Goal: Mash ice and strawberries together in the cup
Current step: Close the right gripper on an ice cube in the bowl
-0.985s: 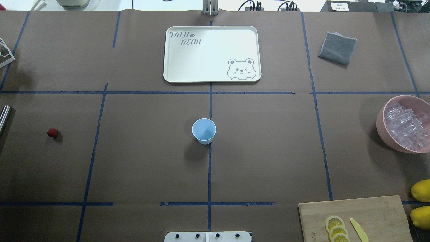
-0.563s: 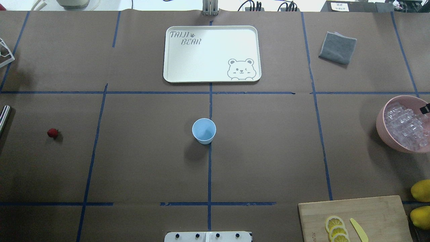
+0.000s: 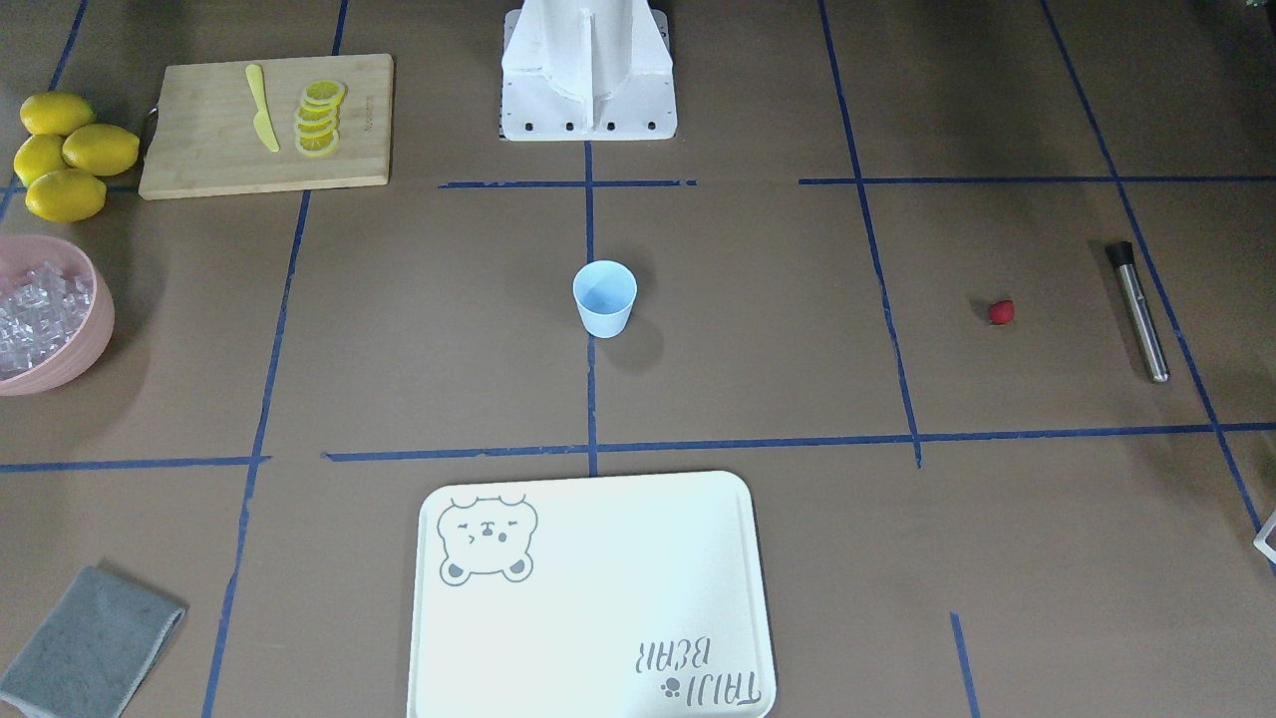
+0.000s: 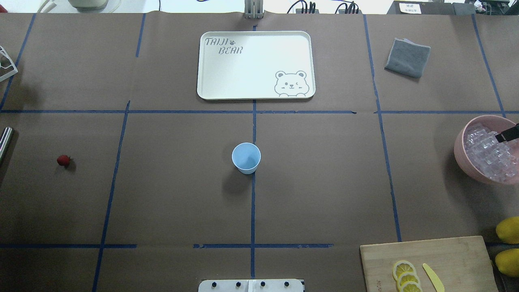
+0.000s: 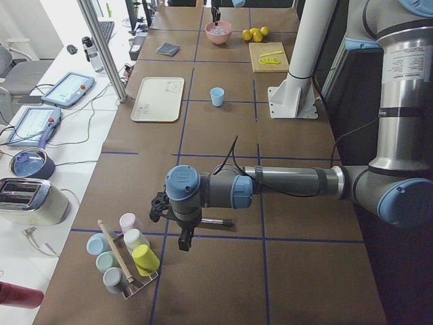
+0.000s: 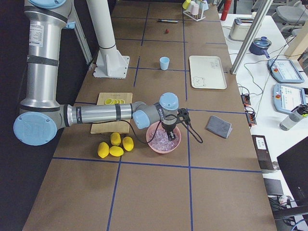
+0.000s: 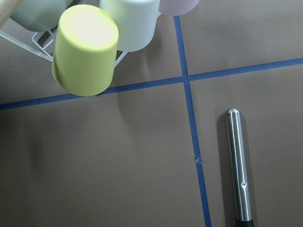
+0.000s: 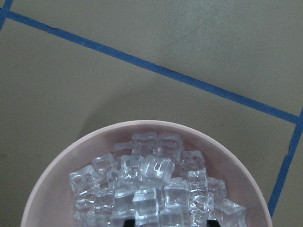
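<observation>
Change, right side: absent from the overhead view a second ago, then a dark tip at the frame edge, now right gripper (image 4: 506,136) further in over the pink bowl (image 4: 459,156).
Right gripper state: fingers apart, judged from two dark tips at the bottom edge of the wrist view with cubes between; nothing held.
Ice (image 8: 156,189): all heaped in the pink bowl, none lifted out; pile unchanged over the last second.
Cup (image 4: 246,157): upright at the middle of the tabletop (image 4: 324,182), on the blue centre line; same spot as before; inside looks empty in the front view.
Strawberry (image 4: 63,160): alone on the tabletop far to the robot's left, well apart from the cup; not moved.
Left gripper (image 5: 184,238): low over the tabletop near the steel muddler (image 7: 238,165) and the rack of coloured cups (image 7: 85,52); seen only from the side camera, so cannot tell whether apart or together.
Meaning for task: ice pick-up just opening, nothing in the cup so far; mashing a long way off.
Next move, as judged: descend onto one cube at the top of the heap, close, carry across to the cup.
Risk: cubes glassy and loosely stacked, likely to slip or shift under a pinch; more than one cube could come up together.
</observation>
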You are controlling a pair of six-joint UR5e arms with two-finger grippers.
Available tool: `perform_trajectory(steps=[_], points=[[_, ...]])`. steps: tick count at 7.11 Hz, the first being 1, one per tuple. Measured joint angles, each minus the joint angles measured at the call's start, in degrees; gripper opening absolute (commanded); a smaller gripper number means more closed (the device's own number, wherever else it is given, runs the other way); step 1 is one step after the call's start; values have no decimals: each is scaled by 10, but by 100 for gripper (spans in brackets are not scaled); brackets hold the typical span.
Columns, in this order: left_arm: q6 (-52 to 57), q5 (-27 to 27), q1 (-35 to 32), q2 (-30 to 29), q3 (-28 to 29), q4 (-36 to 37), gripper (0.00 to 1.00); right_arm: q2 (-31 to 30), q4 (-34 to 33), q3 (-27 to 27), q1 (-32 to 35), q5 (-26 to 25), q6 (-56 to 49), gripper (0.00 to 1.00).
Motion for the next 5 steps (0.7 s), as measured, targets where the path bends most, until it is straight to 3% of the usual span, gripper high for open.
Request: perform_trajectory(steps=[5], points=[[-2, 0, 0, 0, -2, 0, 100, -6, -5, -9, -20, -19, -8, 57]])
